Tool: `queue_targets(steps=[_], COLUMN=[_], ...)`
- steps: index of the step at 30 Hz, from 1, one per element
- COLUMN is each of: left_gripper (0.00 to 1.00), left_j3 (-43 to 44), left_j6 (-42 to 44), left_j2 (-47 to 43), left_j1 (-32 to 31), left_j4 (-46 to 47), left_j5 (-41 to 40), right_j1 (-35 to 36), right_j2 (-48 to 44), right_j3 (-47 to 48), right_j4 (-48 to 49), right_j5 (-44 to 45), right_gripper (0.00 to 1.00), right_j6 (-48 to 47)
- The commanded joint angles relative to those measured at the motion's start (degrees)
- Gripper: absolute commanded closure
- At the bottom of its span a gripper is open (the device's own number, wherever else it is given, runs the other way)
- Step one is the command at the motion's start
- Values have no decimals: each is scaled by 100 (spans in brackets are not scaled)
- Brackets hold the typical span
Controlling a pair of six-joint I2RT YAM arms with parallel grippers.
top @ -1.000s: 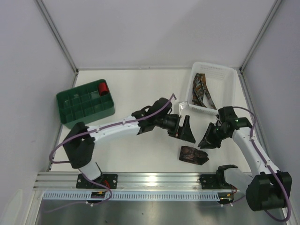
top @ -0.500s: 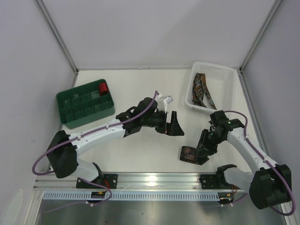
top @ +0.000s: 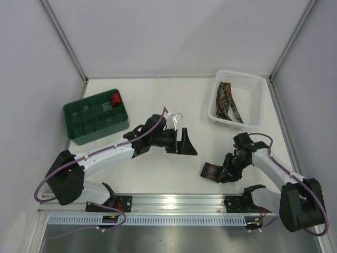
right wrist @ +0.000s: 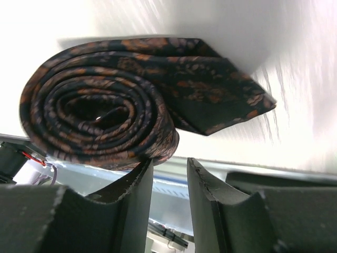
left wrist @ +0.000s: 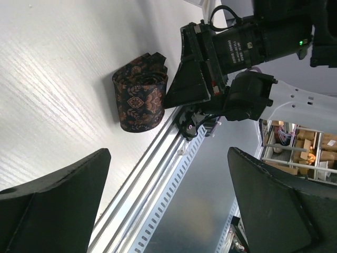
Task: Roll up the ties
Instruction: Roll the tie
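One tie (top: 212, 171) lies rolled up on the table near the front edge, its pointed end sticking out. It also shows in the left wrist view (left wrist: 141, 100) and fills the right wrist view (right wrist: 100, 110). My right gripper (top: 225, 171) is low beside the roll's right side. Its jaws (right wrist: 170, 162) are almost shut with a narrow empty gap, and one finger (right wrist: 139, 190) touches the roll. My left gripper (top: 185, 146) is open and empty above the table's middle, left of the roll (left wrist: 168, 158). More unrolled ties (top: 227, 103) lie in the white basket (top: 254, 83).
A green divided tray (top: 79, 132) stands at the left with a small red roll (top: 115, 98) in a far compartment. The aluminium rail (top: 168, 200) runs along the near edge, just in front of the rolled tie.
My right gripper has come down and forward to the roll and its jaws have widened. My left arm has drawn back to the left, away from the roll.
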Motion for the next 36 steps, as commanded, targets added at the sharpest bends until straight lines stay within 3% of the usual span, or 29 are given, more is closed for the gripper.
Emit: queue_targets(steps=[1,5,12,17,27,31,36], left_gripper=[0,4,0,0,11,11,8], left_j3=[115,107,54,80,1020,1188,758], left_j6=[65,127,118,153,1146,1086,586], left_j2=[-298,-377,-351,-114,747,1107,1205], left_j1=[51,86,121,130,130,191,227], left_j4=[206,4,-207,21,-278,-304,258], left_j5=[110,-75,-242,-14,-146,73,416], right_j1=[32,199,217,217,112,155,173], right_j2=[290,555,230,256,1248,1757,2137], right_j3=[-9,263,931,1020,905,1072,1239], right_j4=[643,706,91,256,1153,1373,1461], right_j5=[88,193,247,158,299,343,439], right_gripper=[62,62,61,60,62,63,63], right_j6=[35,26,-36,-71,-386,-483,-651])
